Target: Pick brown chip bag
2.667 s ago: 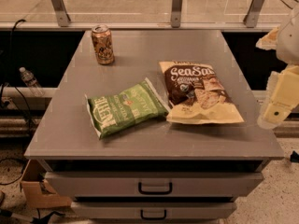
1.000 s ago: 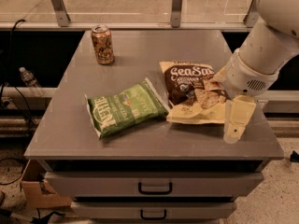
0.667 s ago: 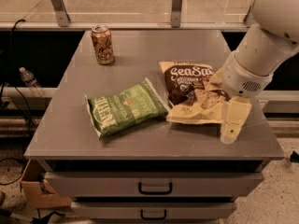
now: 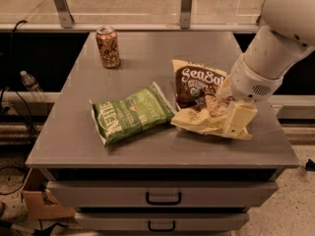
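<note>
On the desk [image 4: 74,132], a soda can [image 4: 108,46] stands at the far left, toward 11 o'clock. The green Kettle bag [image 4: 133,114] lies flat near the middle. Just beside it at 3 o'clock is the brown chip bag [image 4: 199,90], with its long axis running nearly 12 to 6. The hand [image 4: 239,118] hangs over the bag's cream lower-right corner, so most of the bag lies toward 10 o'clock from it. The hand is partly open and closing.
</note>
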`<action>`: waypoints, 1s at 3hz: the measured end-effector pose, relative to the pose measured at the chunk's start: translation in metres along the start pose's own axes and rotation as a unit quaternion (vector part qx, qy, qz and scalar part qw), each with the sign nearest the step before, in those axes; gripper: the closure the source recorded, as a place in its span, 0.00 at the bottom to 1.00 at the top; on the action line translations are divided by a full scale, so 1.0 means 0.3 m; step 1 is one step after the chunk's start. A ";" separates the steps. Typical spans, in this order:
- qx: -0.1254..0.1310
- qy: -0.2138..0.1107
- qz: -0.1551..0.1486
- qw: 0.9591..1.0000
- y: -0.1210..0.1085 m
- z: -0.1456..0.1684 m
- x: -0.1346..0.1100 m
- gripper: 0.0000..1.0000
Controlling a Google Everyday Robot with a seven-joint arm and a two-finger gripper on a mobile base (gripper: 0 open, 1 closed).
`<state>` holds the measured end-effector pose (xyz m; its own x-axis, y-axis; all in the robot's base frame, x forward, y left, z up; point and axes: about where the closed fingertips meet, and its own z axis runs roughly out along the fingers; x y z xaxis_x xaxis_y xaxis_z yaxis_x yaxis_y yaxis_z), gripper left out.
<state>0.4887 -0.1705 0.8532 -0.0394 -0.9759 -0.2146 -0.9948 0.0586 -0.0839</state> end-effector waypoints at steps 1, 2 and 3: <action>0.000 -0.001 0.000 1.000 -0.005 0.004 0.003 0.65; 0.020 0.005 -0.006 1.000 -0.038 -0.048 0.008 0.88; 0.070 0.012 -0.021 0.997 -0.111 -0.170 0.010 1.00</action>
<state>0.5169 -0.1861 0.9051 -0.0029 -0.9829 -0.1840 -0.9727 0.0455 -0.2276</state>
